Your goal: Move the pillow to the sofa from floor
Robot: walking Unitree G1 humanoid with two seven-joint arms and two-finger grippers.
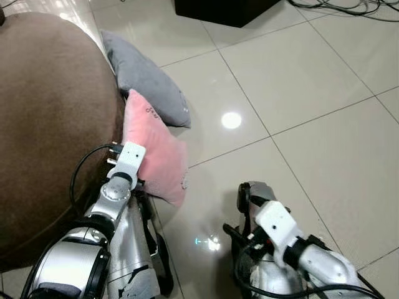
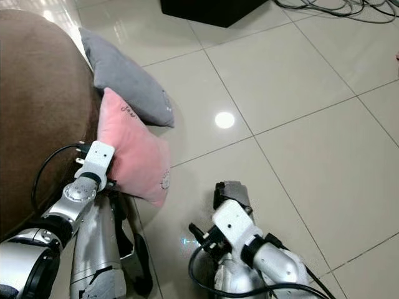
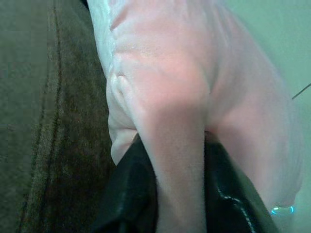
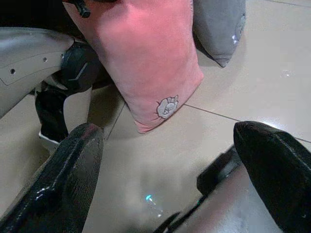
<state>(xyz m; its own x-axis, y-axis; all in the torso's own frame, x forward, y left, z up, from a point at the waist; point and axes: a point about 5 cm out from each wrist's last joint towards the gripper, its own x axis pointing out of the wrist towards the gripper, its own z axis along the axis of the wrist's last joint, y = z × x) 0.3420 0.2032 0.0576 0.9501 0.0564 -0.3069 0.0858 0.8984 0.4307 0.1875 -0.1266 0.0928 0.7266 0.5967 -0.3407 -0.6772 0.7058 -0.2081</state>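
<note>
On the left, the brown sofa [image 1: 43,124] bulges outward, and the pink pillow [image 1: 159,156] leans against its side, lower corner by the tiled floor [image 1: 299,124]. The left tool [image 3: 165,194] has its black fingers [image 3: 131,194] pinched on a fold of that pillow's edge. Just behind it a grey pillow [image 1: 146,78] lies against the sofa base. Farther right, the right tool [image 4: 170,174] hangs low with fingers spread wide. A dark cabinet [image 1: 224,11] and cables [image 1: 349,7] lie beyond.

Glossy pale floor tiles [image 1: 299,75] reflect a round ceiling light, with a dark cabinet base [image 1: 227,9] and loose cables [image 1: 349,7] at the far edge
</note>
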